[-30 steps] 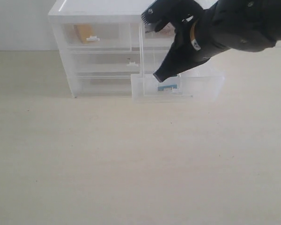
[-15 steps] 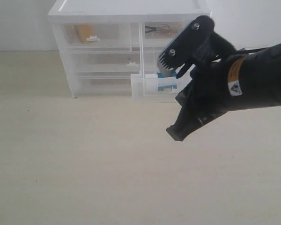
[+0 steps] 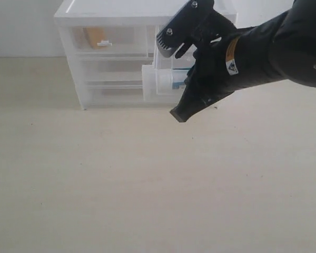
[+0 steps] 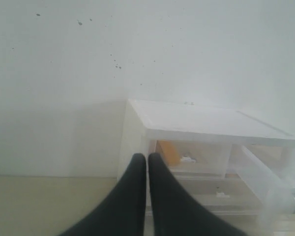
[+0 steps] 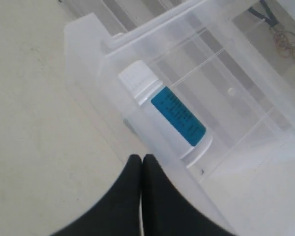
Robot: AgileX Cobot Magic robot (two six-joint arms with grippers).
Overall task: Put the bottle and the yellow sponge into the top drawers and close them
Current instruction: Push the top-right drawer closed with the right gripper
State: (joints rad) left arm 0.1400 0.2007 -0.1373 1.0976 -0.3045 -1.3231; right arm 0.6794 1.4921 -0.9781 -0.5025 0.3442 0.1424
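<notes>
Back in goes the right drawer point(image 3: 150, 81): it sits deeper in the cabinet point(image 3: 110, 8) than half a second ago, and the right arm point(image 3: 253, 52) has moved in toward the cabinet to crowd its front. It's not shut yet; the front wall juts out well proud of its slot.

Bottle point(image 5: 172, 110) is aboard, lying on its side on the drawer floor, cap toward the left side wall, nothing gripping it. So the drop is done, and this reads as the closing push.

Right pincer point(image 5: 141, 160) has its fingers pressed flat together and holds nothing. That makes sense, since a closed tip gives one blunt nose to shove a flat plastic wall. The tips sit right at the foot of the drawer front. They're probably touching it, though the clear plastic makes contact hard to call from the wrist view.

Over on the other side, sponge point(image 3: 94, 36) shows yellow through the left drawer point(image 3: 121, 39), which looks flush and closed. Left pincer point(image 4: 147, 158) hangs back from the cabinet, fingers also squeezed together, empty and touching nothing, out of the right arm's way.
</notes>
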